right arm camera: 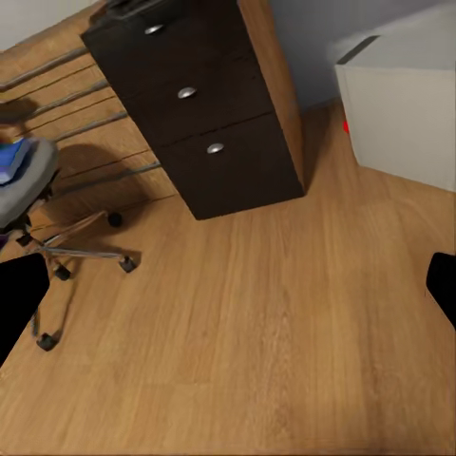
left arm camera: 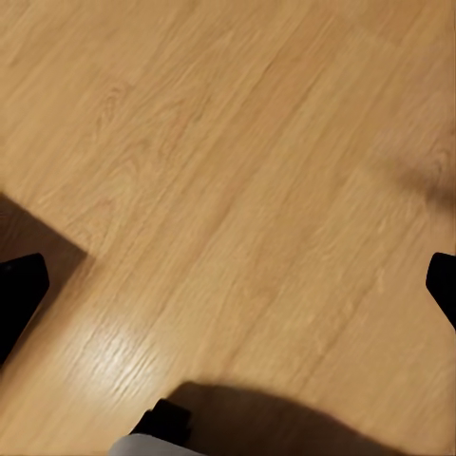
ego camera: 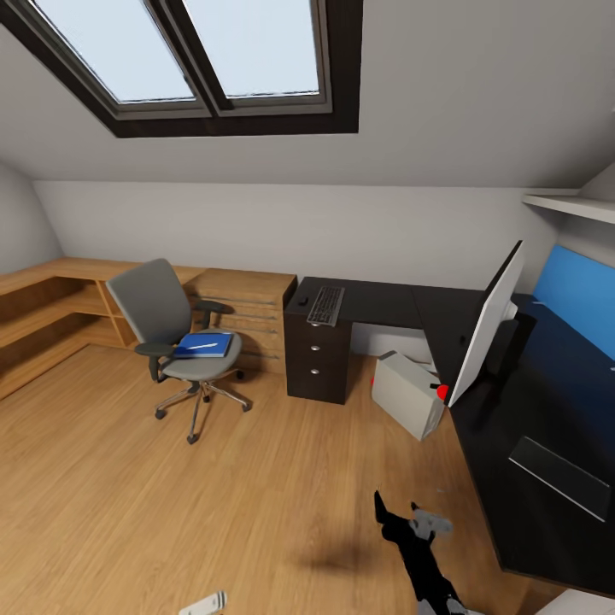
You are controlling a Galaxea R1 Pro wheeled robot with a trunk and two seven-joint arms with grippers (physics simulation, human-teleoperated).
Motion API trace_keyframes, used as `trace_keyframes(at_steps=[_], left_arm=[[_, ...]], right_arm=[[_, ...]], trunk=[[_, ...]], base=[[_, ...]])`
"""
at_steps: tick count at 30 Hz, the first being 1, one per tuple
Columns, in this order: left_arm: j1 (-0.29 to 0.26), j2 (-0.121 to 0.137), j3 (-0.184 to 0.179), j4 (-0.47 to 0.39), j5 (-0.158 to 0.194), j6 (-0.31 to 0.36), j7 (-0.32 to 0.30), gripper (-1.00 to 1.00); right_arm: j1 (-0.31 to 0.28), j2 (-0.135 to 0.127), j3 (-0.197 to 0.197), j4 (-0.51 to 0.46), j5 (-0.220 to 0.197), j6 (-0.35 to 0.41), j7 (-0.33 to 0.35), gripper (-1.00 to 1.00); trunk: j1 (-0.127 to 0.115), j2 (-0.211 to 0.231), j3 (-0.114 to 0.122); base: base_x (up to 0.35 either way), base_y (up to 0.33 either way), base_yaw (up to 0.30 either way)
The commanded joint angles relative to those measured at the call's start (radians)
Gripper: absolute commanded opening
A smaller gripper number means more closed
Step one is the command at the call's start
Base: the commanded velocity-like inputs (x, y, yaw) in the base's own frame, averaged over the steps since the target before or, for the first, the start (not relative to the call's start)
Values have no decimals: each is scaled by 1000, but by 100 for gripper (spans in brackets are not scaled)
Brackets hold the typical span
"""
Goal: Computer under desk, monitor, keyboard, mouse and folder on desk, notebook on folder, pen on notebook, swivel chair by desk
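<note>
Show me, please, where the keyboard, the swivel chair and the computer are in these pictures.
keyboard (ego camera: 325,306), head view, middle of its keys.
swivel chair (ego camera: 154,301), head view, grey backrest.
computer (ego camera: 406,395), head view, its pale side panel.

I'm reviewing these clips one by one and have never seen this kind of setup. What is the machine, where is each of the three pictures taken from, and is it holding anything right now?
This is a simulated wheeled robot with two arms, steered by a person. The large picture comes from its head camera, looking across a bedroom. There you see a grey swivel chair with a blue folder on its seat, a dark desk bearing a keyboard and a tilted monitor, and a white computer on the floor beside the desk. The black arm low in that picture is the robot's right one.

The two smaller pictures come from cameras on the wrists. The left gripper looks down at bare wood floor. The right gripper faces the desk's drawer unit. Both grippers are open and hold nothing.
</note>
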State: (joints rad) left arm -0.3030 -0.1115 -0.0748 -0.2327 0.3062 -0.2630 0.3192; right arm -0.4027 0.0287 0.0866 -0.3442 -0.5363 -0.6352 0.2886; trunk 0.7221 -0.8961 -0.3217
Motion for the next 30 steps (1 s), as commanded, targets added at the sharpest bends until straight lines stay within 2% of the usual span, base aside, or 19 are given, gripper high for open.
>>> trace_keyframes(at_steps=[1,4,8,9,10,11,12,14,15,16,17,21,22,25,29,30], left_arm=[[-1,0,-10,-4,8,-9,5,100],[-1,-1,-12,-25,8,-15,5,100],[-1,-2,-13,-97,8,-15,5,100],[-1,-4,-16,-152,7,-9,6,100],[-1,-9,-27,-235,5,9,11,100],[-1,-11,-35,-265,2,22,15,100],[-1,-14,-54,-328,-3,61,29,100],[-1,-15,-73,-394,-7,118,52,100],[-1,-16,-81,-428,-8,152,67,100],[-1,-18,-95,-506,-10,230,103,100],[-1,-27,-113,-731,-10,421,170,100],[-1,-38,-117,-848,-4,539,187,100],[0,-40,-117,-870,19,607,192,100],[0,-31,-116,-822,35,635,196,100],[0,-13,-117,-798,43,627,197,100],[0,-10,-119,-794,44,623,198,100]], right_arm=[[-1,-38,2,-126,-10,174,-30,100],[0,-74,1,-234,-10,313,-78,100],[0,-109,-1,-384,-11,481,-164,100],[1,-123,-1,-459,-11,575,-219,100],[2,-141,-2,-550,-11,706,-291,100],[2,-147,-2,-579,-12,751,-313,100],[2,-155,-2,-638,-12,838,-353,100],[3,-161,-3,-692,-11,919,-391,100],[4,-165,-3,-737,-11,988,-425,100],[5,-166,-5,-755,-11,1018,-443,100],[14,-181,-39,-809,-11,1113,-495,100],[27,-195,-75,-823,-12,1136,-508,100],[33,-202,-91,-827,-7,1138,-512,100],[35,-219,-98,-828,0,1137,-514,100],[37,-232,-101,-828,15,1137,-514,100],[37,-233,-102,-828,36,1137,-513,100]], trunk=[[0,-1,-1],[0,-1,-1],[0,-1,-1],[0,-1,-1],[0,-1,-1],[0,-1,-1],[0,-1,-1],[0,-1,-1],[0,-1,-1],[0,-1,-1],[0,-1,-1],[0,-1,-1],[0,-1,-1],[0,-1,-1],[0,-1,0],[0,-1,0]], base=[[0,0,0],[0,0,0],[0,0,0],[0,0,0],[0,0,0],[0,0,0],[0,0,0],[0,0,0],[0,0,0],[0,0,0],[0,0,0],[0,0,0],[0,0,0],[0,0,0],[0,0,-54],[0,-21,-180]])
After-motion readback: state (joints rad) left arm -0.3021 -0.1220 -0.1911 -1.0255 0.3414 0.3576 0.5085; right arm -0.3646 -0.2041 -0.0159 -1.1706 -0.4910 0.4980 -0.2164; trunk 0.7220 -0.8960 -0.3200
